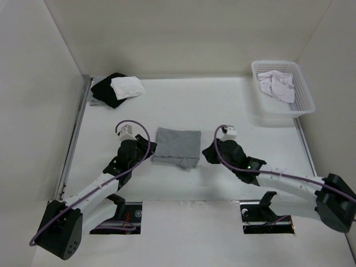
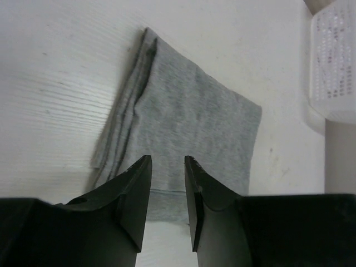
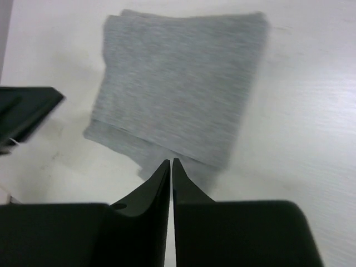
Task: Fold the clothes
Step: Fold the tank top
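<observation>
We see the clothes (image 1: 177,147) folded on the counter (image 1: 233,111), with room past every edge. Our left tool (image 2: 167,161) flanks the left edge, jaws partly apart and empty; the right tool (image 3: 171,162) sits opposite, pinched closed and empty.

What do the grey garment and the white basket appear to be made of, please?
Grey garment: soft knit fabric, possibly cotton jersey; matte, heathered, with fine ribbing and limp folded layers.
Basket: looks like moulded plastic; white, smooth, stiff walls pierced by a regular grid of holes.
</observation>
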Robot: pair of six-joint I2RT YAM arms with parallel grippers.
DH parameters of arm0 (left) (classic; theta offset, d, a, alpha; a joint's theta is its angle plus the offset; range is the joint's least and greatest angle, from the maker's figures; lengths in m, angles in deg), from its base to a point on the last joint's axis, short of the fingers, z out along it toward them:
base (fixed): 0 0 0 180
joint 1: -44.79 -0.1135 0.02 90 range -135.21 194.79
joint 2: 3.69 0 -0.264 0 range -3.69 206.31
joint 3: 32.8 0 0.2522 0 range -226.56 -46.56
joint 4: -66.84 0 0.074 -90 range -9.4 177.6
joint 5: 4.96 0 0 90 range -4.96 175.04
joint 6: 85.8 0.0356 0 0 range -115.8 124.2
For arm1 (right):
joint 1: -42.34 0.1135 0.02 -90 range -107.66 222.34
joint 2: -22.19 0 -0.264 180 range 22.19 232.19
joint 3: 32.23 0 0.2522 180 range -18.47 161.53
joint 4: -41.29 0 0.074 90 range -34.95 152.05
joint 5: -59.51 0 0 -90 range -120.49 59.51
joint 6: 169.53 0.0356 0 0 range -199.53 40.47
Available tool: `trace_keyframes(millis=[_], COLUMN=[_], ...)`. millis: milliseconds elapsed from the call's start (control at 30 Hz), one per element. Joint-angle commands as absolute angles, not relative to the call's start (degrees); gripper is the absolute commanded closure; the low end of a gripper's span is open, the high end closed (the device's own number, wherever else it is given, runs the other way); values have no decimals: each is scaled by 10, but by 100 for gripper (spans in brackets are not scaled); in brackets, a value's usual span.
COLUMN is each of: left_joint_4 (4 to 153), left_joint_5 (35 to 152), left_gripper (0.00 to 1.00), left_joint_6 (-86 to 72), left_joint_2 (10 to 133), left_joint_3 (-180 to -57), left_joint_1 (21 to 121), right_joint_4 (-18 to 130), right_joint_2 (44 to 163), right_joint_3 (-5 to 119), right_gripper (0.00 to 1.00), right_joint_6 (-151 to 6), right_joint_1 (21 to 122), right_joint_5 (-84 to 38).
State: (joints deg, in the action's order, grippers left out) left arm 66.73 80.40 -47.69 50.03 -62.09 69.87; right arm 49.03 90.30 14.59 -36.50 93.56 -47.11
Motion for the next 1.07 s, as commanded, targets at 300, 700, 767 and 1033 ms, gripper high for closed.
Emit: trace_keyframes(millis=[300,700,767,1033], left_joint_4=[780,767,763,757], left_joint_5=[709,731,731,730], left_gripper=[53,54,54,52], left_joint_6=[-419,-411,-409,-400], left_joint_2=[455,519,526,514], left_joint_3=[-647,-677,-680,-661], left_joint_1=[607,594,597,602], right_joint_4=[376,273,276,275], right_joint_2=[740,805,815,823], right_joint_3=[17,-36,-31,-28], right_gripper=[37,35,35,35], right_joint_6=[-394,-391,-391,-390], right_joint_1=[693,674,674,673], right_joint_5=[-435,-434,-432,-427])
